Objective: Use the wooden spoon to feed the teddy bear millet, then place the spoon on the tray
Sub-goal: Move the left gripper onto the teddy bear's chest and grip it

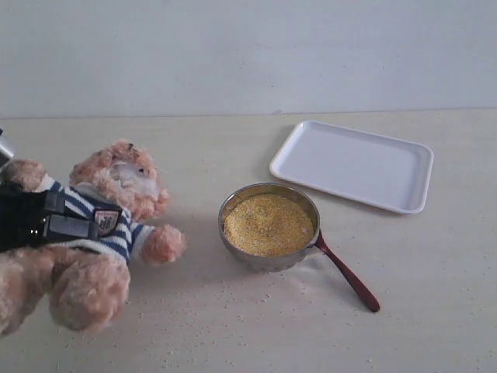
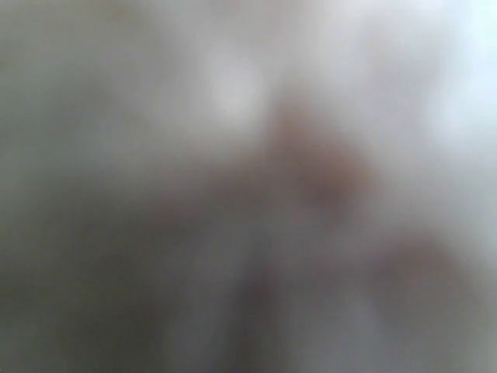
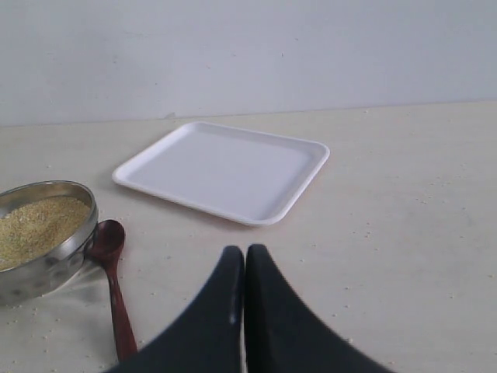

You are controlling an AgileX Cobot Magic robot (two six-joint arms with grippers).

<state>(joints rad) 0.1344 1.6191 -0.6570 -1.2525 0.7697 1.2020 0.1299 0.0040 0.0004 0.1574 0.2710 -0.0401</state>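
Note:
The teddy bear (image 1: 116, 183) leans at the left of the exterior view. My left gripper (image 1: 92, 217) reaches in from the left edge, its dark fingers pressed across the bear's striped shirt. The left wrist view is only a grey-pink blur. The millet (image 1: 268, 224) fills a metal bowl (image 1: 264, 263) at the middle. The wooden spoon (image 1: 351, 277) lies on the table, its round end against the bowl's right side. The white tray (image 1: 353, 165) sits empty at the back right. My right gripper (image 3: 245, 250) is shut and holds nothing; it hovers away from the spoon (image 3: 115, 287), the tray (image 3: 225, 167) and the millet (image 3: 35, 225).
Stray grains dot the pale table (image 1: 233, 326) in front of the bowl and near the bear. A plain light wall (image 1: 248, 54) rises behind the table's back edge.

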